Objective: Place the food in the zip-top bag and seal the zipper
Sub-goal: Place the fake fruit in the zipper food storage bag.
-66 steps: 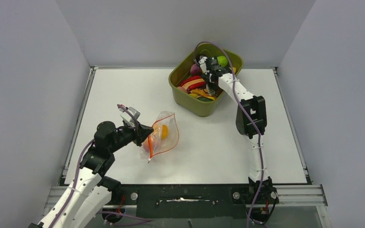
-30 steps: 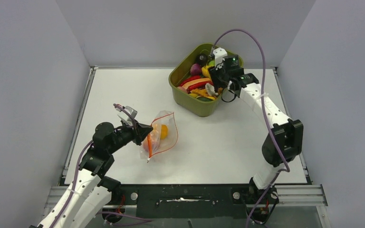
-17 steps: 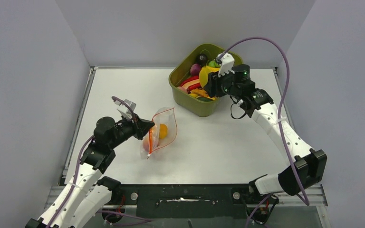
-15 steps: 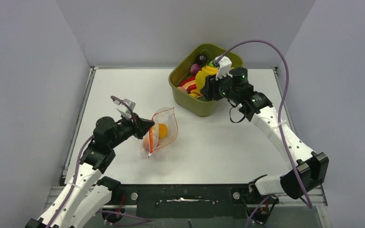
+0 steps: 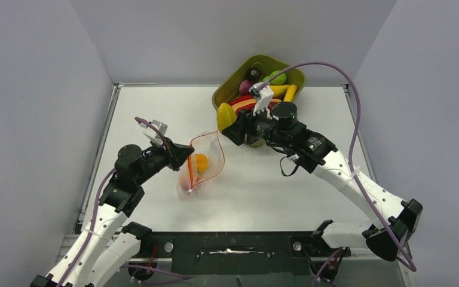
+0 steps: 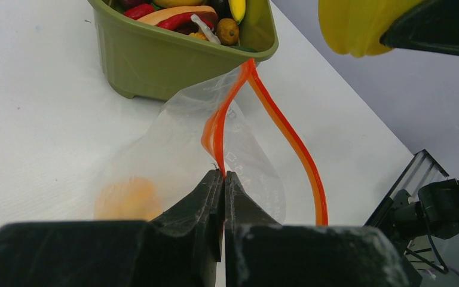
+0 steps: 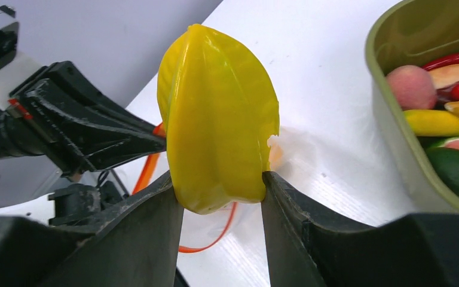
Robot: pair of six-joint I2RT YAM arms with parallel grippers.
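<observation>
While left pincer (image 6: 223, 174) clenches zipper (image 6: 212, 131), right pincer (image 7: 221, 194) grips yellow starfruit (image 7: 218, 113) near zip-top bag (image 6: 173, 137)

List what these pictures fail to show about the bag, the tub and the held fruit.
1. Left wrist view: the orange food inside the bag is a blur through plastic; kind unclear.
2. Right wrist view: the yellow fruit in the right claw hides most of the bag's mouth.
3. Top view: the right arm covers the tub's near side.

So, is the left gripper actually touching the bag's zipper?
Touching. The left wrist view shows the left gripper shut on the zipper, orange strip pinched in its jaws.
</observation>
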